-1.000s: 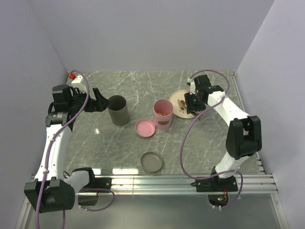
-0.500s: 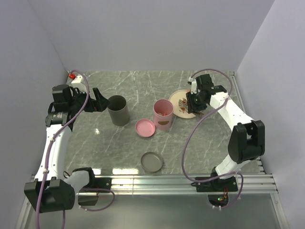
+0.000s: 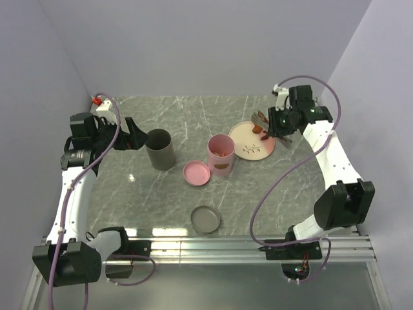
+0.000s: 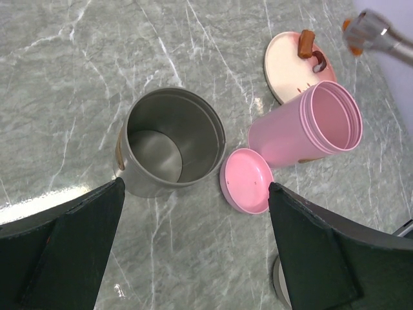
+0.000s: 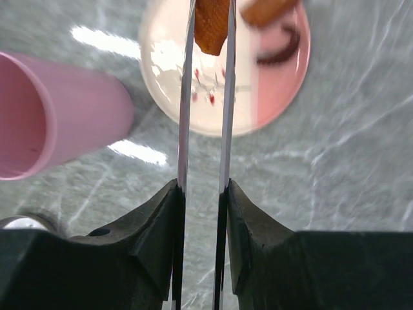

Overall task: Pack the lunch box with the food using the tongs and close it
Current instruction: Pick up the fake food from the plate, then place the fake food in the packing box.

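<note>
**Sausage pinched, transfer next**

The right claw (image 5: 201,194) clamped the tongs (image 5: 186,97), their tips pinching a food piece (image 5: 211,26) above the plate (image 5: 277,97). The left claw (image 3: 133,134) hung spread. The open lunch box (image 3: 221,155) stood beside the plate; next, likely carry over, release.

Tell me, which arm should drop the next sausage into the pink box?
Right. The right gripper is shut on the tongs, which pinch a food piece above the plate. The left gripper is open, holding nothing, by the grey canister.
</note>
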